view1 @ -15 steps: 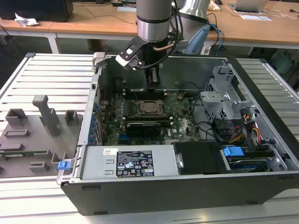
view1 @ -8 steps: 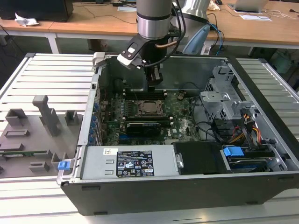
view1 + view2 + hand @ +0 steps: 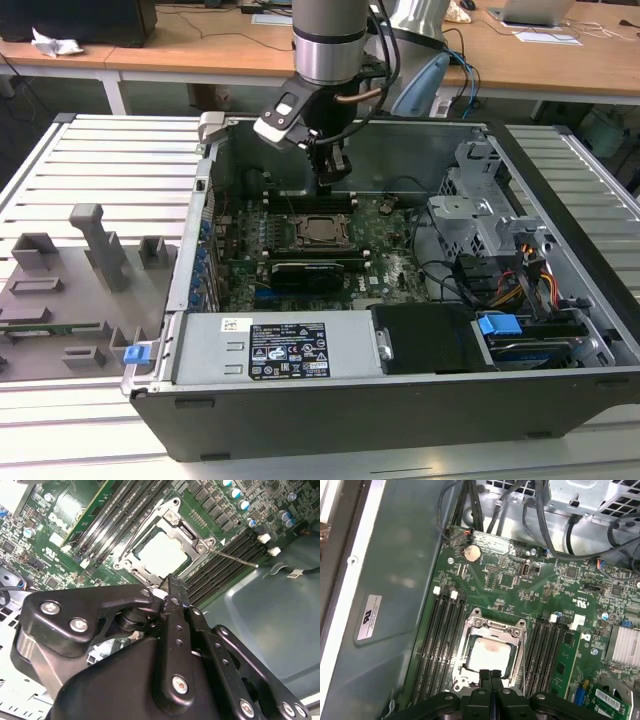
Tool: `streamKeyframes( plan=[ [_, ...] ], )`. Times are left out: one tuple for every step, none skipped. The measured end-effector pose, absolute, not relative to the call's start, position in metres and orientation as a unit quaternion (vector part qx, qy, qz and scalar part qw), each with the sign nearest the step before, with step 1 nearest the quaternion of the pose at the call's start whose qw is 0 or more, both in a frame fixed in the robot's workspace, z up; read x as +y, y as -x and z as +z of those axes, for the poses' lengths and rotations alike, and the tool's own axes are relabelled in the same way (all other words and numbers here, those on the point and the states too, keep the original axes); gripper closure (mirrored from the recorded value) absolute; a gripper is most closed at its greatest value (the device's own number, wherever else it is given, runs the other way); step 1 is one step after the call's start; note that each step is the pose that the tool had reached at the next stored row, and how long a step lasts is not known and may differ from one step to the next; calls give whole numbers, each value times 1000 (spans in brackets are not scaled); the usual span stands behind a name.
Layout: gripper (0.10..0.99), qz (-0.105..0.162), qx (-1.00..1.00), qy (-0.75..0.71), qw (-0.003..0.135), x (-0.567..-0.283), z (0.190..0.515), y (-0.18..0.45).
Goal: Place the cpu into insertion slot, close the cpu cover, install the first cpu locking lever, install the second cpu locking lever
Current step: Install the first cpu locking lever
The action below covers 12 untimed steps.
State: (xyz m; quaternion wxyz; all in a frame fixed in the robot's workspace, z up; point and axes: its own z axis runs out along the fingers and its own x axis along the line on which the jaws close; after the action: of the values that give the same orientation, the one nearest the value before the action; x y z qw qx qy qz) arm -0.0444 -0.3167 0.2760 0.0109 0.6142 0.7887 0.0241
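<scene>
The cpu lies silver face up in the socket on the green motherboard. In the first wrist view the cpu has the cpu cover, a metal frame, lying flat around it. In the second wrist view the cpu cover looks the same. A thin locking lever sticks out from one socket corner over the memory slots. My gripper hangs just above the socket's far edge, shut with nothing between its black fingers. Both wrist views show the gripper at the socket's rim.
A long black card lies in front of the socket. The power supply, a drive cage and loose cables fill the case's front and the exterior view's right. Grey fixtures stand outside the case on the exterior view's left.
</scene>
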Motion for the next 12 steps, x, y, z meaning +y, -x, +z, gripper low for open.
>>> streamKeyframes(
  plan=[
    [980,24,791,-611,11,-317,276,44],
    [980,24,795,-606,11,-317,276,44],
    [980,24,802,-597,10,-317,276,44],
    [980,24,806,-591,10,-317,276,44],
    [980,25,813,-582,10,-317,276,44],
    [980,25,819,-573,10,-317,276,44],
    [980,25,826,-563,9,-317,276,44],
    [980,25,829,-558,9,-317,276,44],
    [980,25,832,-554,9,-317,276,44],
    [980,25,833,-552,9,-317,276,44],
    [980,25,834,-551,9,-317,276,44],
    [980,25,836,-549,9,-317,276,44]
  ],
)
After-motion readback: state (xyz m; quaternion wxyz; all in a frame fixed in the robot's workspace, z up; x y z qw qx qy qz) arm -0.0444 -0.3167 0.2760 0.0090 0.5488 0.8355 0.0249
